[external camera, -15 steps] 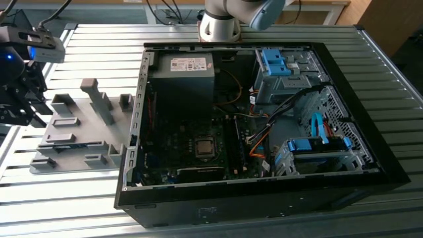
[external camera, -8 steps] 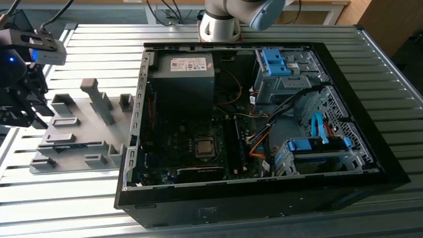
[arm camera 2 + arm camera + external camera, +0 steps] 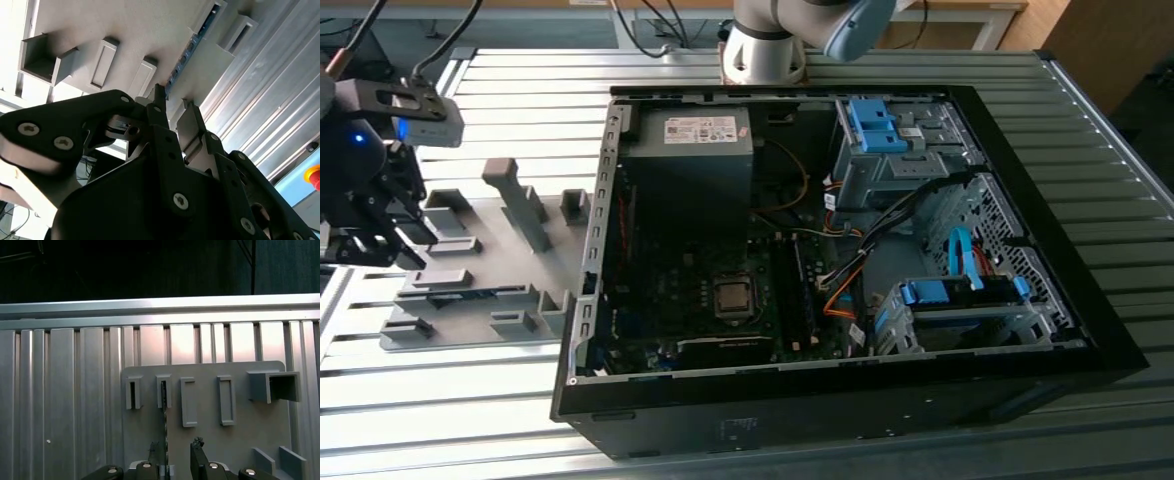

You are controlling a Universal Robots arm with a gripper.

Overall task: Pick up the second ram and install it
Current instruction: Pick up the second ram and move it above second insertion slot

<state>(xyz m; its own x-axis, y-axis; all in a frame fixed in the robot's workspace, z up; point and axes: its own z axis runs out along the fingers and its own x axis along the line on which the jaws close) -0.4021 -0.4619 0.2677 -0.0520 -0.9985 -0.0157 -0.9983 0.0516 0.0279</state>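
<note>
The second ram (image 3: 192, 46) is a thin blue board standing on edge in a slot of the grey holder (image 3: 210, 450). In the first wrist view it shows as a narrow dark edge (image 3: 164, 415) running from a slot toward the fingers. My gripper (image 3: 177, 449) is open and hangs just above the holder, with the ram's near end in line with the gap, close to one finger (image 3: 157, 451). In the second wrist view the gripper (image 3: 173, 107) shows a clear gap with nothing clamped. In the exterior view the gripper (image 3: 367, 235) hovers over the holder's (image 3: 480, 260) end at that view's left.
The open computer case (image 3: 1067, 330) lies at the exterior view's right, with the motherboard (image 3: 707, 300), its upright memory slots (image 3: 790, 290), a power supply (image 3: 687, 150) and blue drive clips (image 3: 874, 125). The holder has several raised grey blocks (image 3: 520, 200). The slatted aluminium table (image 3: 480, 400) lies underneath.
</note>
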